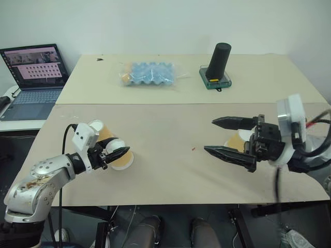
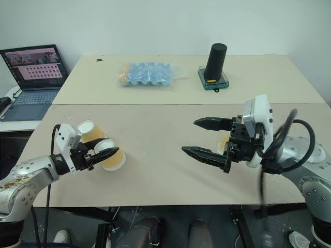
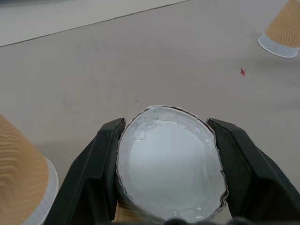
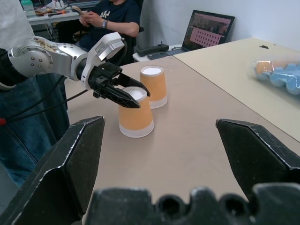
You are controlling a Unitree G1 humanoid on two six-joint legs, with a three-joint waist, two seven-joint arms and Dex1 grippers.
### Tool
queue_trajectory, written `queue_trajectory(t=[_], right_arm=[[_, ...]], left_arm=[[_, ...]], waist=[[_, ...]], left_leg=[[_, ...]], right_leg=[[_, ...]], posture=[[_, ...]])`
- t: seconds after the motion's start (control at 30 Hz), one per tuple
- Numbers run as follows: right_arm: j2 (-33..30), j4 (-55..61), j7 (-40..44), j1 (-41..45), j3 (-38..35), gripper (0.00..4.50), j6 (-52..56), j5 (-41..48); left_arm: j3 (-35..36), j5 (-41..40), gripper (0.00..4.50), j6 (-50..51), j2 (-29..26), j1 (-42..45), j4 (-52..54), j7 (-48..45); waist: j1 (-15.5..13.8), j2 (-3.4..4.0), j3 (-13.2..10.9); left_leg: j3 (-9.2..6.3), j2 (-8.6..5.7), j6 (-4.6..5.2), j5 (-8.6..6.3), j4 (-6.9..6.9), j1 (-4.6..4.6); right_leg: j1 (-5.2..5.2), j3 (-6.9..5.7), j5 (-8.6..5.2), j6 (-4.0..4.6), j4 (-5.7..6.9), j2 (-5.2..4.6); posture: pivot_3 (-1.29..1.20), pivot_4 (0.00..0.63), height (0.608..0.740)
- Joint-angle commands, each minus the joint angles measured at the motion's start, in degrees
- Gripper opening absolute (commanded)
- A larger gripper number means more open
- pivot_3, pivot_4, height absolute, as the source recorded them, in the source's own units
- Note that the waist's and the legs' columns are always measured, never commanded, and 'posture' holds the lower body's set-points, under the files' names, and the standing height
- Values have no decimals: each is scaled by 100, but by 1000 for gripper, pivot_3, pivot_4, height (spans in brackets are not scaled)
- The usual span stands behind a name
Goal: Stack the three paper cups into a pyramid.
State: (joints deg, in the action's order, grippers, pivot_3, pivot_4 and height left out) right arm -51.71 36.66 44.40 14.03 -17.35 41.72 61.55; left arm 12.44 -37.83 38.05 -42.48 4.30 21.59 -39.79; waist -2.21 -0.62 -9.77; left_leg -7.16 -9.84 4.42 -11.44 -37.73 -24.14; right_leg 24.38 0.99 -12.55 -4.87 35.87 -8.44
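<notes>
A tan table (image 1: 170, 155) is seen from above, with a laptop (image 1: 35, 77) off its far left corner. No pyramid is built yet: all three cups are seen upside down on the table, none stacked.

Nearest the laptop, at the table's left side, two cups are set close together. The rear cup (image 4: 154, 85) is left free. The front cup (image 4: 135, 114), just beside it, is clamped near its upturned base by the left gripper (image 1: 118, 153); its white base (image 3: 169, 161) is pinched slightly oval between the two black fingers (image 3: 93, 173). The cup is judged to be not yet lifted, since its rim is seen flat on the table in the right wrist view. The left arm is reached in low from the table's near left edge, its gripper pointed slightly downward and inward.

Further from the laptop, at the table's far side, a bagged blue egg carton and a black cylinder (image 1: 218, 62) on a green tray are seen, well apart from the cups.

Farthest from the laptop, the third cup (image 3: 281, 30) is found at the table's right side, partly hidden behind the right gripper (image 1: 223, 136). That gripper is held above the table, level, pointed toward the left cups, its jaws spread wide and empty.

A base pair is still to be set, and the top cup placed.
</notes>
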Motion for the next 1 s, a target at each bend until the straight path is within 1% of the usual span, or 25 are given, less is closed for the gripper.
queue_trajectory(t=[0.03,0.17,0.37,0.47,0.53,0.67,0.77,0.87,0.93,1.0], right_arm=[[-59,144,-27,-23,-205,4500,-53,71],[-61,148,-37,-80,-196,4500,-79,4],[-42,152,-87,-132,-175,4500,-126,-143],[13,190,-129,-177,-186,4500,-155,-172],[53,228,-167,-210,-192,4500,-176,-188],[151,313,-283,-300,-147,4500,-228,-307],[223,416,-386,-405,-153,4500,-259,-377],[277,558,-501,-557,-224,4500,-284,-417],[306,635,-578,-626,-237,4500,-298,-438],[343,781,-724,-738,-276,4500,-302,-449]], left_arm=[[13,0,2572,60,-13,112,123,7],[-41,57,2572,49,26,266,141,66],[-149,-12,2572,41,46,934,316,72],[-349,-256,2572,232,-4,1859,224,-177],[-572,-230,2572,248,7,2371,39,-408],[-1305,11,2572,85,294,3334,-701,-1053],[-1939,410,2572,-216,788,3958,-1572,-1452],[-2515,956,2572,-807,1321,4437,-2719,-1994],[-2739,1275,2572,-1197,1575,4665,-3371,-2232],[-2891,1479,2572,-1499,2001,5009,-4092,-2457]], waist=[[0,0,0],[-1,0,0],[-14,-1,0],[-22,-4,-2],[-23,-5,-2],[-16,-5,-1],[-5,-6,-1],[-6,-9,-2],[3,-11,-3],[9,-13,-4]], left_leg=[[0,0,0,0,0,0],[0,0,0,0,0,0],[0,-1,0,0,0,-1],[0,-2,-1,0,-1,-1],[-1,-3,-2,1,-4,-3],[-1,-6,-2,2,-4,-3],[0,-8,-2,3,-4,-5],[-1,-7,-7,8,-6,-9],[-1,-7,-5,7,-6,-12],[0,-7,-3,8,-7,-18]], right_leg=[[0,0,0,0,0,0],[0,0,0,0,0,0],[-1,-1,2,-2,0,0],[-1,-2,2,-3,0,0],[-1,-5,4,-6,1,0],[-3,-4,8,-10,0,-1],[-11,0,9,-10,2,-2],[-16,-2,13,-6,3,-2],[-15,0,13,-6,1,-2],[-10,1,14,-5,0,-1]], posture=[[0,150,727],[0,150,727],[0,150,727],[0,150,727],[0,150,727],[0,150,727],[0,150,727],[0,150,727],[0,150,727],[0,150,727]])
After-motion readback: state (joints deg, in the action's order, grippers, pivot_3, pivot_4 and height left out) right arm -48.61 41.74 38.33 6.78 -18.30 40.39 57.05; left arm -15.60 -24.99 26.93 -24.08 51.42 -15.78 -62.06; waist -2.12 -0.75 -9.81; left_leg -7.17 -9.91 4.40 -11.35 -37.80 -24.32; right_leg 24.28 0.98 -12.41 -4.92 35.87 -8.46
